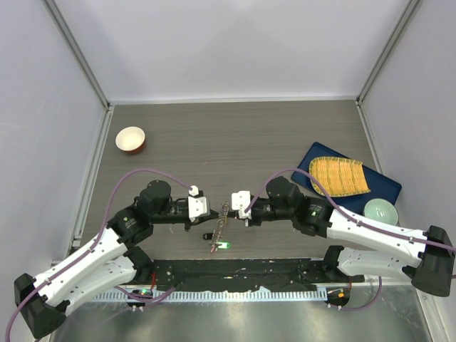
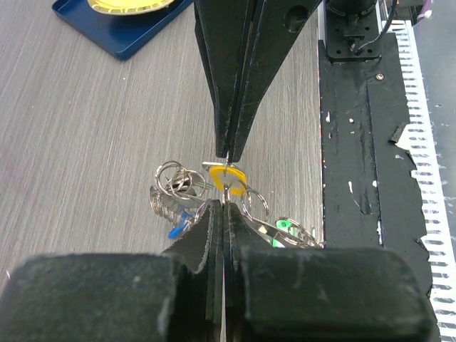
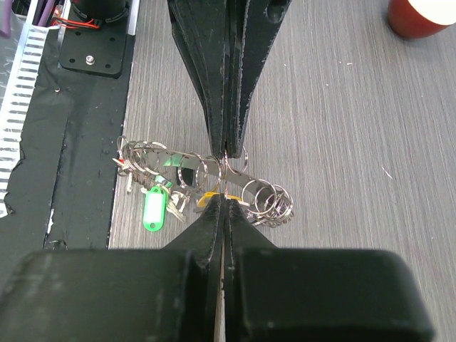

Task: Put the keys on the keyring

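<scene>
- Over the middle of the worktop, top view: left claw and right claw meet tip to tip, both pinched shut. The keyring stands on edge between them. The keys trail toward the near edge, a green tag lowest.
- Left wrist view: its own claw is clamped on what looks like the keyring, just below the yellow tag. The right claw bites one of the keys at that tag's top. A blue tag lies just left of the tips.
- Right wrist view: a string of linked rings runs across the worktop, with several keys bunched at its left end.
- Judgement: most keys look threaded already, and the yellow-tagged one looks like the key being worked on. Whether it is fully on, I cannot tell.
</scene>
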Tool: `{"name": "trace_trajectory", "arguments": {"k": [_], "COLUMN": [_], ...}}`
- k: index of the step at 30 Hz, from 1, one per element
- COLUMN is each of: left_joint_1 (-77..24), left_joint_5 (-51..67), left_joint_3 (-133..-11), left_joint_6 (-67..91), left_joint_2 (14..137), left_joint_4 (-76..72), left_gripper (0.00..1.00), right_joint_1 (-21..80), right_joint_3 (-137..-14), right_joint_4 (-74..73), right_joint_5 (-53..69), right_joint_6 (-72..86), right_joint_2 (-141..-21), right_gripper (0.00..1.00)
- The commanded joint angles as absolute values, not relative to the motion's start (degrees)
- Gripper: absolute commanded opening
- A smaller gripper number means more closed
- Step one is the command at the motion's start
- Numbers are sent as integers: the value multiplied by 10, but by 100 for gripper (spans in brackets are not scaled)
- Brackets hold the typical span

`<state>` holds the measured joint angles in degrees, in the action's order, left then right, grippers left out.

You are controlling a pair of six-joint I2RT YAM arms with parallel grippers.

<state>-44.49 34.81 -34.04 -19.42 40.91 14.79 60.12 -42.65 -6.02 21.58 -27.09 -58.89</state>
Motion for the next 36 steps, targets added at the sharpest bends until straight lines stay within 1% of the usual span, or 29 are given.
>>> {"name": "trace_trajectory", "arguments": {"k": [1,26,36], "left_joint_1": [-443,-443,-443], "left_joint_5": [365,369,367], "left_joint_3": [-359,-358,-358], "left_joint_6": [-185,-177,-173], "left_joint_2": [405,405,409], "left_joint_4": [112,103,102], "left_gripper": [0,0,0], "right_joint_1": [606,608,609], "right_joint_3": [-448,-448,-443], "right_joint_4": [-30,-25,-26], "right_joint_5": [214,225,217], "right_joint_6": [-277,-270,-270], "right_joint_2": [-584,-598,-580], "right_gripper": [1,1,1]}}
